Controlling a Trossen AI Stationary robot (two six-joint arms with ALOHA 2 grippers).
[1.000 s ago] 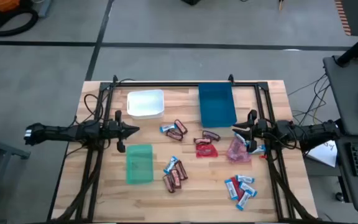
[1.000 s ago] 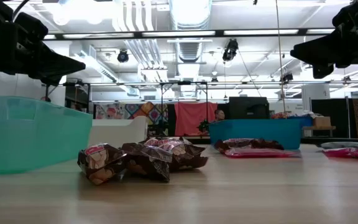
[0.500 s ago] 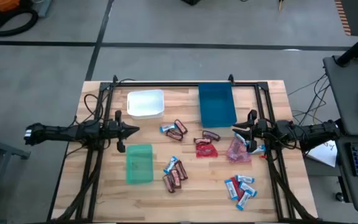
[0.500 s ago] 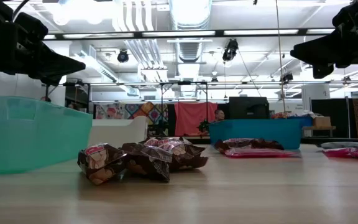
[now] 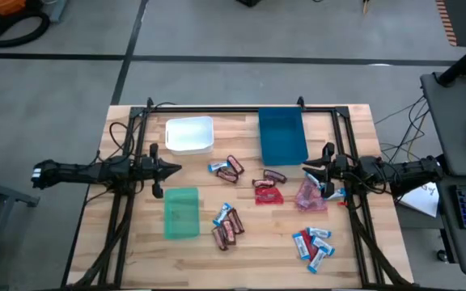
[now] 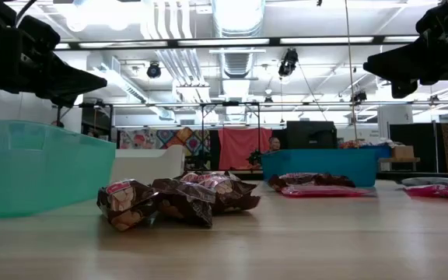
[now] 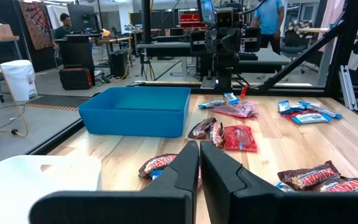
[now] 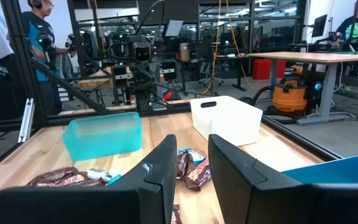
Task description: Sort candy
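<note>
Right pincer (image 8: 191, 163) fingers parted, candy (image 8: 190, 167) beyond, green bin (image 8: 102, 135), white bin (image 8: 224, 119)

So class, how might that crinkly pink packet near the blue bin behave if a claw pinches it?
The crinkly pink packet looks limp and wrinkled, so it would probably flop and crumple. It lies flat, so rolling seems unlikely; it probably slides easily.

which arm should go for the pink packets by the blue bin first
Right, probably. The right gripper hangs, slightly open, almost over the pink packets beside the blue bin. The left gripper waits shut across the table, near the white bin.
</note>
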